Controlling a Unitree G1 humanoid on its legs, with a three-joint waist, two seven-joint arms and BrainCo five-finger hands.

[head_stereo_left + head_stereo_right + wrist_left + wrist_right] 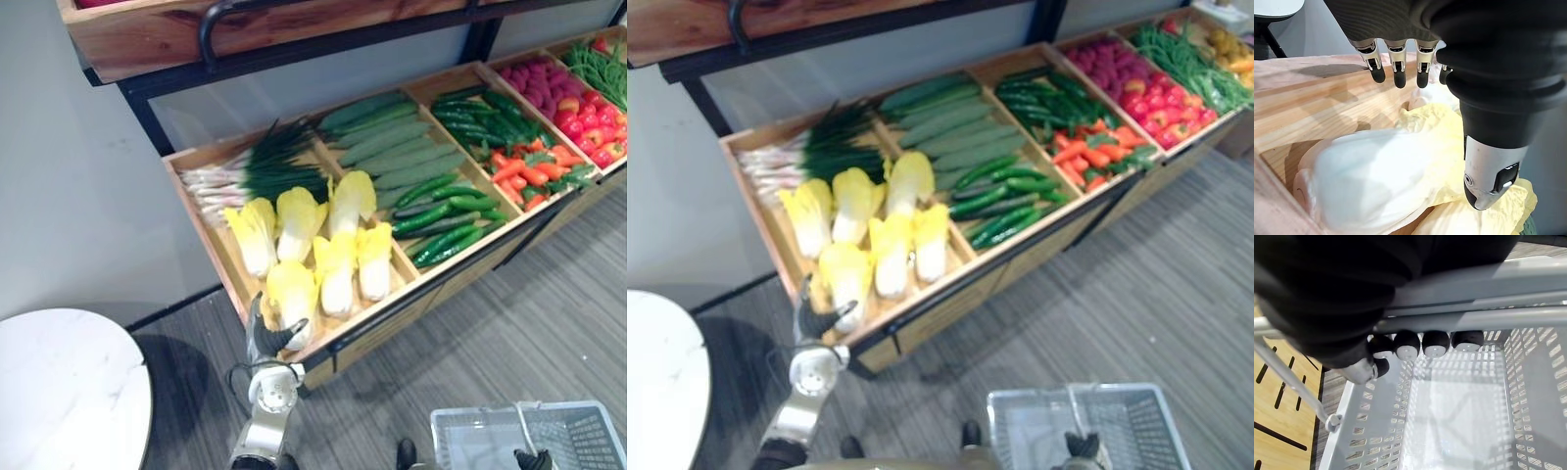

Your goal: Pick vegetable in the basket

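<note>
Setting: grey striped floor [549, 323], pale wall behind, and a round white marble-topped table [59, 392] at the lower left.

Fixture: slanted wooden display rack [211, 240], split into compartments, with a second wooden shelf [157, 39] above it.

Stock, from the robot's left to its right:
- Spring onions [245, 171] at the back of the first compartment.
- Six heads of Chinese cabbage [333, 250] in front of them, yellow leaves over white stems.
- Long pale green gourds [392, 142] at the back of the next compartment, with dark cucumbers [446, 220] in front.
- Dark green peppers [490, 113] above carrots [524, 176].
- Magenta round produce [539, 83], red tomatoes [593, 127] and green beans [602, 69] furthest right.

Task item: the nearest cabbage head [291, 294] lies at the rack's front edge, in the left compartment.

Left hand [265, 338]: positioned at that head. Its fingers [1399, 73] are straight over the top and the thumb stands apart on the other side. It spreads wide and is not closed on the head.

Right hand [534, 458]: low at the right, fingers curled round the handle [1474, 320] of a grey perforated plastic basket [470, 431]. The basket hangs well apart from the rack.
</note>
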